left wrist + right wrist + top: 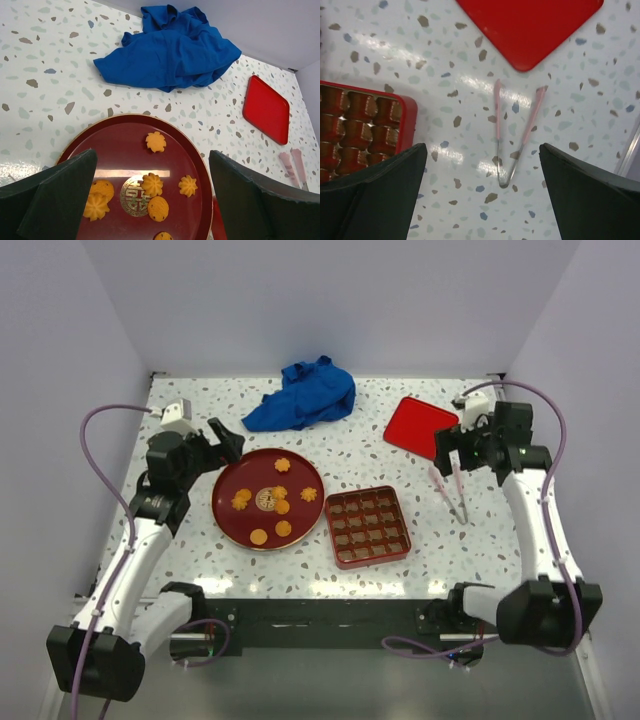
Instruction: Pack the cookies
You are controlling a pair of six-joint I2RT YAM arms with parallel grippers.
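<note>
The cookies (152,184) are lying on the dark red plate (125,145), below and between the left gripper's (226,442) widely spread jaws. The right gripper (450,448), jaws also spread, is hovering over pink tongs (497,115) on the table (430,560), well apart from them.

Left gripper (152,155), fingers spread wide, hovering at left edge of dark red plate (120,145). Some cookies touching, others sitting apart, bare plate showing between them. Blue cloth (302,395) heaping beyond plate, blocking far-centre path. Narrow bare strip running between plate and compartment tray (367,526). Right gripper (482,150) gaping over pink tongs (512,135). Red lid (530,25) lying just beyond, tray corner crowding its left.
</note>
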